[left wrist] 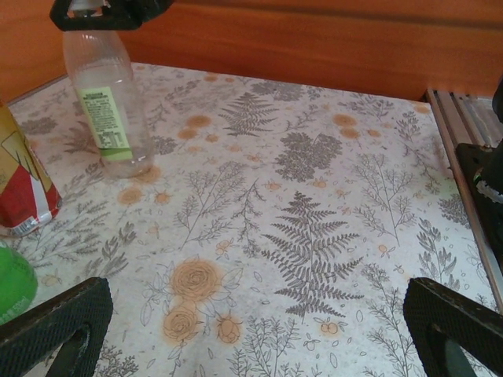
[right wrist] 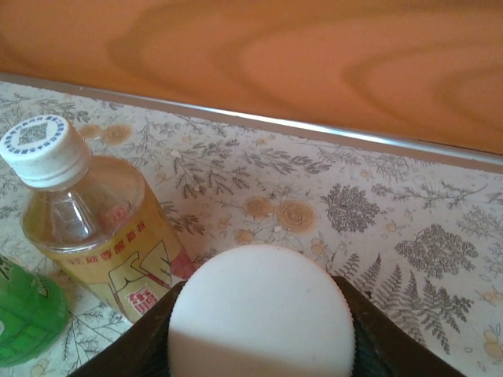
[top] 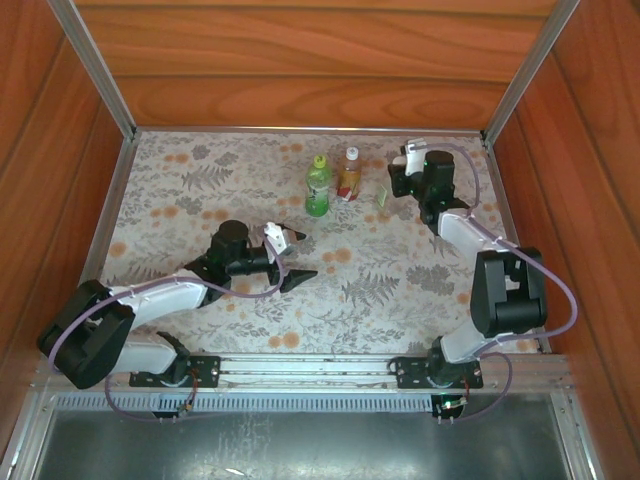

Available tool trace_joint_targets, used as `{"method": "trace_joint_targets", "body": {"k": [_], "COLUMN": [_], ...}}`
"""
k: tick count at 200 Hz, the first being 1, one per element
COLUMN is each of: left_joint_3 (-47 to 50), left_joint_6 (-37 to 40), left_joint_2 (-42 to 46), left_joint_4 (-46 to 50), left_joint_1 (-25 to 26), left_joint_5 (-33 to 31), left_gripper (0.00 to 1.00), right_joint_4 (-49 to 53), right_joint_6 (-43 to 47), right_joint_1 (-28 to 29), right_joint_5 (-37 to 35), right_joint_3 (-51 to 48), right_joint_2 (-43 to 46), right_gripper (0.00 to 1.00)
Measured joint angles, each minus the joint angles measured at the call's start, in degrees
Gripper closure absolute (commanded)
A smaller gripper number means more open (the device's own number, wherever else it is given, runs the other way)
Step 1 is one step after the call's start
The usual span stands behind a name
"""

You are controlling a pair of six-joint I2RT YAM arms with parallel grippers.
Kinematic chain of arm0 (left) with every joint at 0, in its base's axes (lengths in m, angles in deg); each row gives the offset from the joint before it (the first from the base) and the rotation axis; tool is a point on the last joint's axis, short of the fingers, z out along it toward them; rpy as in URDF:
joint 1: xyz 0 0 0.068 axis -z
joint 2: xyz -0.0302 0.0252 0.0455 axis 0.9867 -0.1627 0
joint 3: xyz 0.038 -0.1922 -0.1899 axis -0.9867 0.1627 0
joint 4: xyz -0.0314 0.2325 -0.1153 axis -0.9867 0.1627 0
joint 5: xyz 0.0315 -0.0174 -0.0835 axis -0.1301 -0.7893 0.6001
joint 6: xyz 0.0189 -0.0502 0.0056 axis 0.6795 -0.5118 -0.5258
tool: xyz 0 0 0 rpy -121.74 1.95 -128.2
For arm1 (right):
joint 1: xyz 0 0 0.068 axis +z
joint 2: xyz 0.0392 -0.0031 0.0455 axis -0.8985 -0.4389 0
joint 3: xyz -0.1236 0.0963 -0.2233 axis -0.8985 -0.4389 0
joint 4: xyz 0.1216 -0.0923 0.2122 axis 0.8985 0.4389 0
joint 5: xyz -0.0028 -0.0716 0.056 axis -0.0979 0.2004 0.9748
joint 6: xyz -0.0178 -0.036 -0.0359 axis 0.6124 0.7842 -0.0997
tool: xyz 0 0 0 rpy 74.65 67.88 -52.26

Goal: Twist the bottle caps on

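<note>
The right gripper (left wrist: 100, 14) was shut on a white cap (right wrist: 259, 314), which was pinched between its 2 fingers on top of the clear bottle (left wrist: 106, 102). That bottle was stood upright near the far right corner of the table (top: 200, 180), close to the wooden wall (top: 300, 100). Just beside it, on the left, the amber bottle (right wrist: 102, 236) was stood upright, and a second cap (right wrist: 43, 149), also white, was seen on it. The green bottle (top: 318, 190) was set right against the amber one or very nearly so, and was topped by a yellow-green cap (top: 319, 160). The left gripper (top: 300, 256) was held wide open and empty, well apart from every bottle, nearer the middle of the table.

The main risk was judged to lie with the clear bottle. Nothing was gripped below its cap, so a twist could spin or tip the whole bottle instead of tightening the thread. Whether the cap was seated square could not be told; if crooked, the thread could be crossed. The amber bottle was near enough to be knocked by the turning wrist.

Counted: 3 bottles, 3 caps with 1 on each bottle, and 2 grippers.
</note>
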Motion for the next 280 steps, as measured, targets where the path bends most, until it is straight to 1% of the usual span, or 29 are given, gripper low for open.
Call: {"method": "trace_joint_targets", "body": {"k": [25, 46, 52, 75, 97, 118, 139, 164, 191, 217, 246, 280], "left_joint_3": [0.0, 0.2, 0.3, 1.2, 1.6, 1.7, 1.7, 1.8, 1.9, 2.0, 3.9, 6.2], "left_joint_6": [0.0, 0.0, 0.0, 0.1, 0.2, 0.2, 0.2, 0.2, 0.2, 0.1, 0.1, -0.1], "left_joint_2": [0.0, 0.3, 0.4, 1.1, 1.3, 1.3, 1.3, 1.5, 2.2, 3.2, 6.5, 10.5], "left_joint_4": [0.0, 0.0, -0.1, -0.1, -0.1, -0.1, -0.1, -0.1, -0.1, -0.1, -0.2, -0.3], "left_joint_1": [0.0, 0.0, 0.0, 0.0, 0.0, 0.0, 0.0, 0.0, -0.1, -0.4, -1.6, -3.7], "left_joint_5": [-0.2, -0.5, -0.5, -1.2, -1.7, -1.9, -2.0, -2.0, -2.6, -4.9, -9.5, -15.8], "left_gripper": [0.0, 0.0, 0.0, 0.0, 0.0, 0.0, 0.0, 0.0, 0.0, 0.0, 0.0, 0.0], "right_joint_4": [-0.7, -1.2, -1.3, -1.2, -0.2, 0.7, 2.1, 3.9, 4.8, 5.3, 6.4, 7.8], "right_joint_6": [0.1, 0.2, 0.3, 0.5, 1.0, 1.2, 1.4, 1.4, 1.4, 1.3, 0.7, -1.0], "right_joint_1": [0.0, -0.1, -0.1, -0.1, -0.1, -0.1, -0.1, -0.1, -0.1, -0.1, -0.1, -0.1], "right_joint_5": [0.5, 0.9, 0.9, 1.2, 1.4, 1.5, 1.4, 1.5, 2.4, 3.2, 3.2, 2.6], "right_joint_3": [0.1, 0.2, 0.2, 0.2, 0.3, 0.6, 0.7, 0.7, 0.7, -0.8, -6.8, -16.7], "right_joint_2": [-0.5, -0.8, -0.9, -0.9, -0.9, -0.9, 0.0, 3.7, 9.4, 15.7, 25.7, 37.1], "right_gripper": [0.66, 0.6, 0.57, 0.41, 0.28, 0.2, 0.14, 0.1, 0.1, 0.1, 0.1, 0.1]}}
